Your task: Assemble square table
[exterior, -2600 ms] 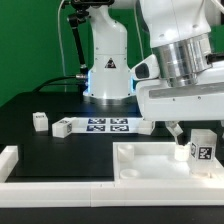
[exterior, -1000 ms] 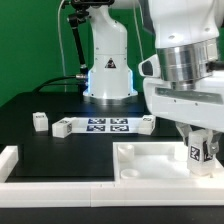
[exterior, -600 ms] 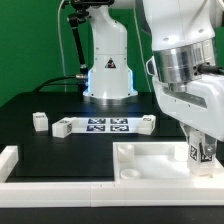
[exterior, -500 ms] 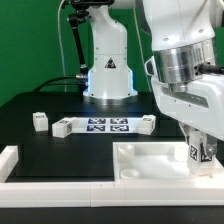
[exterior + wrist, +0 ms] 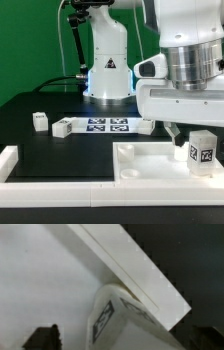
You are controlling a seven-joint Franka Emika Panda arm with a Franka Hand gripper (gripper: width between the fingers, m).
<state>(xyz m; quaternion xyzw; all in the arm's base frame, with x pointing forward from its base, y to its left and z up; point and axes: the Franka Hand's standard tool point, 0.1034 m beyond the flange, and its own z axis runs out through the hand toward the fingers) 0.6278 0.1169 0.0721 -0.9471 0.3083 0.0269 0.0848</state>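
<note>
black desk [image 5: 70, 150], top [image 5: 150, 165] lying at its front, leg [image 5: 201, 148] upright in the corner at the exterior view's right, hand [image 5: 192, 130] wide about its head: i'd close squarely, keep it vertical, twist gently.

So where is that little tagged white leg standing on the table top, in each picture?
Exterior view: the leg stands upright on the square table top, at the exterior view's right.
Wrist view: the leg is seen close up, right beside the top's raised rim.
Shared landmark: that raised rim near the leg.
</note>
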